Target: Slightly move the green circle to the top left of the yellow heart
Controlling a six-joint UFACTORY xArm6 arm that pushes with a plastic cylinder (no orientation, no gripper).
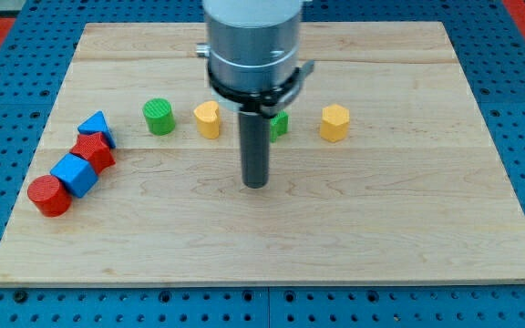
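Note:
The green circle stands on the wooden board at the view's upper left, just left of the yellow heart, level with it and a small gap apart. My tip rests on the board below and to the right of the yellow heart, well clear of both blocks. The rod and the arm's grey body rise from it toward the view's top centre.
A second green block is partly hidden behind the rod. A yellow hexagon stands to its right. At the left edge, a blue triangle, a red block, a blue cube and a red cylinder form a diagonal row.

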